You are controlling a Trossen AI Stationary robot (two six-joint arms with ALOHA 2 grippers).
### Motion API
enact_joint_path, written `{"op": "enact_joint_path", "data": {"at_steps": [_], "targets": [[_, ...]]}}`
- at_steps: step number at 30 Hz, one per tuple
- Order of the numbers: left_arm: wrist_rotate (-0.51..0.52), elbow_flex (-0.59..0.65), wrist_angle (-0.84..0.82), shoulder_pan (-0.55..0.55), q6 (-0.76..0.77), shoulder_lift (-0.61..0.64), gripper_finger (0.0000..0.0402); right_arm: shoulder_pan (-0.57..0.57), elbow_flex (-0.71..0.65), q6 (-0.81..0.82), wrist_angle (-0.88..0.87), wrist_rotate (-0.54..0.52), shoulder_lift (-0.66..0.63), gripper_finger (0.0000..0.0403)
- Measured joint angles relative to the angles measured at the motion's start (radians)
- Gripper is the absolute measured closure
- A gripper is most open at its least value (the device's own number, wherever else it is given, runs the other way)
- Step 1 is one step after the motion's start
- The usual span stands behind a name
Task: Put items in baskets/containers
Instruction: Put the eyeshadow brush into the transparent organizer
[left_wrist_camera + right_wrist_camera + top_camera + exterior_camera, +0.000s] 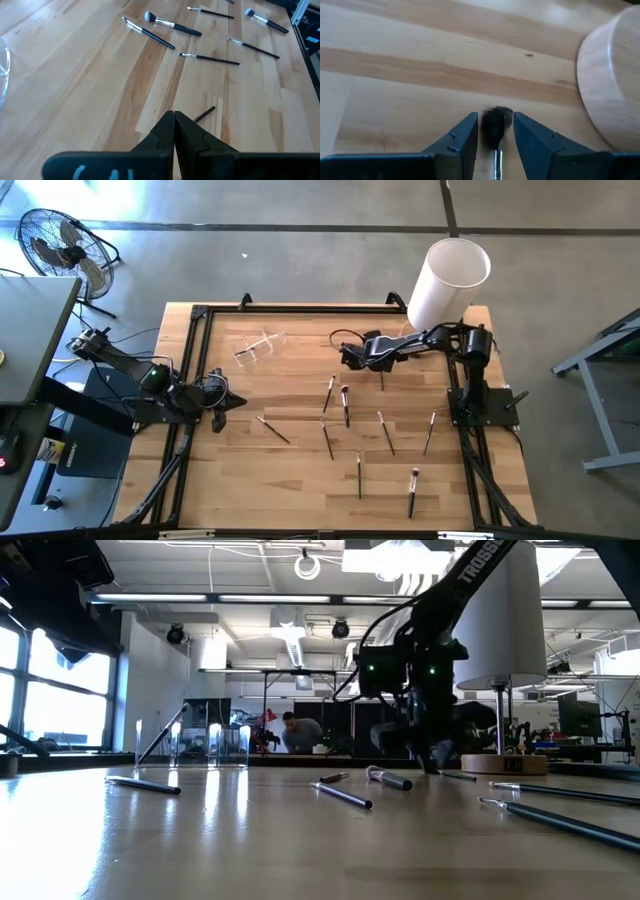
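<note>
The right gripper (495,132) stood with parted fingers straddling a thin dark-tipped makeup brush (496,125) at the wooden table's (300,470) one o'clock, the left gripper (174,131) sat shut at nine o'clock, and the clear plastic holder (262,345) lay at eleven o'clock.

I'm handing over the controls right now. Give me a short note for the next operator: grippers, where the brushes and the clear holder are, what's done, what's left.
Right gripper: down at the table's far side beside the round wooden base, fingers open either side of a dark-tipped makeup brush, not clamped yet.
Left gripper: shut, empty, waiting over the table's left side.
Clear plastic holder: far left of centre; one brush seems to lean in it in the low view.
Thin dark-handled brushes: about eight scattered on the wood.
Left: grasp this brush, carry it to the holder, then the others.
</note>
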State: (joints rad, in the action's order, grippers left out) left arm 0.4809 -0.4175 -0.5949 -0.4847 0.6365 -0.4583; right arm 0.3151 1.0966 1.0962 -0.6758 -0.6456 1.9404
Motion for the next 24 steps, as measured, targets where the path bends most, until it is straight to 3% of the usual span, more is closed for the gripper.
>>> {"op": "enact_joint_path", "data": {"at_steps": [6, 9, 19, 24], "targets": [[-0.002, 0.0, 0.001, 0.0, 0.004, 0.0, 0.0401, 0.019, -0.096, 0.023, 0.178, 0.112, -0.013, 0.0352], [-0.021, 0.0, 0.001, 0.0, 0.023, 0.0, 0.0401, -0.009, -0.125, 0.015, 0.214, 0.101, -0.017, 0.039], [-0.047, 0.0, 0.001, 0.0, 0.023, -0.002, 0.0401, -0.146, -0.053, -0.135, 0.23, 0.211, -0.062, 0.0399], [-0.047, 0.0, 0.001, 0.0, 0.023, -0.002, 0.0401, -0.192, -0.011, -0.281, 0.347, 0.222, -0.107, 0.0402]]}}
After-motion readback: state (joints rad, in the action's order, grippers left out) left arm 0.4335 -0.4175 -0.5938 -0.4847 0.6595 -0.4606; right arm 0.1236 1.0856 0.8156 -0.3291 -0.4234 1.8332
